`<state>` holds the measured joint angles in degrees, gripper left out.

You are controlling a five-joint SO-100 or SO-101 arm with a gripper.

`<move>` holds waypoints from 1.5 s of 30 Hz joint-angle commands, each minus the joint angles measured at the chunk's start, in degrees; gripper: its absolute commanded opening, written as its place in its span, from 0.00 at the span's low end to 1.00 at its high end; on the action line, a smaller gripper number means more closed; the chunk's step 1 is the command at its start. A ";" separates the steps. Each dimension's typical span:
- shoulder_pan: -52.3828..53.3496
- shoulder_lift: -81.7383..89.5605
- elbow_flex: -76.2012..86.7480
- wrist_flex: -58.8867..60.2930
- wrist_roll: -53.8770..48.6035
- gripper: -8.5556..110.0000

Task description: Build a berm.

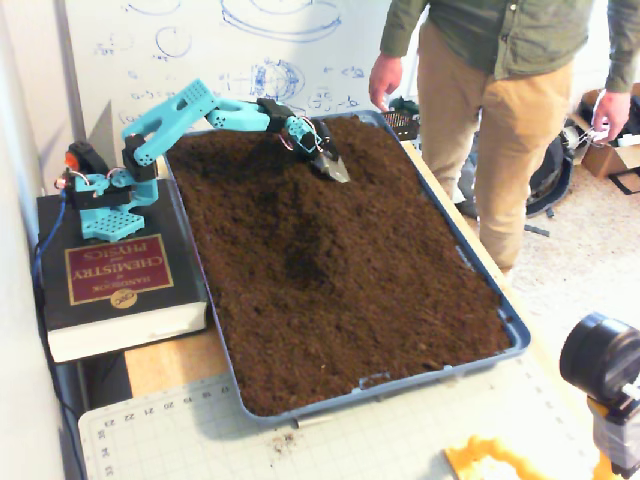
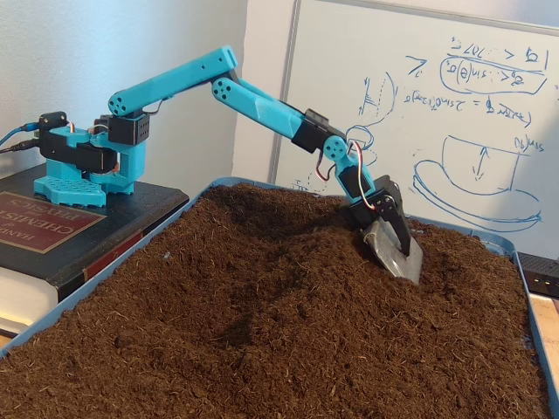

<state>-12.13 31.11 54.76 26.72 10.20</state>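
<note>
Gripper [image 2: 397, 257] carries a metal blade, tip set into the soil at the tray's [image 1: 520, 335] far end; whether its fingers are parted cannot be told. Berm [image 1: 300, 215] shows only as a faint low swell running mid-tray. Judged early: most heaping and shaping remains.

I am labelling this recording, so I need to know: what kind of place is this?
Probably a lab or workshop: a whiteboard covered with sketches, a tray of soil on a workbench, and a cutting mat at its front edge.
</note>
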 commanded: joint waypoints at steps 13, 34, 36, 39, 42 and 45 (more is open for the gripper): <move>0.00 13.80 0.88 24.70 1.14 0.07; 14.15 27.07 -4.39 2.11 -0.09 0.07; 16.08 23.29 -3.96 -2.90 -0.18 0.07; 18.19 17.93 -4.75 -10.20 -0.70 0.07; 18.72 13.10 -4.66 -18.02 -4.75 0.07; 18.63 8.44 -3.96 -24.61 -10.37 0.07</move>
<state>6.06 38.50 55.02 8.96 3.87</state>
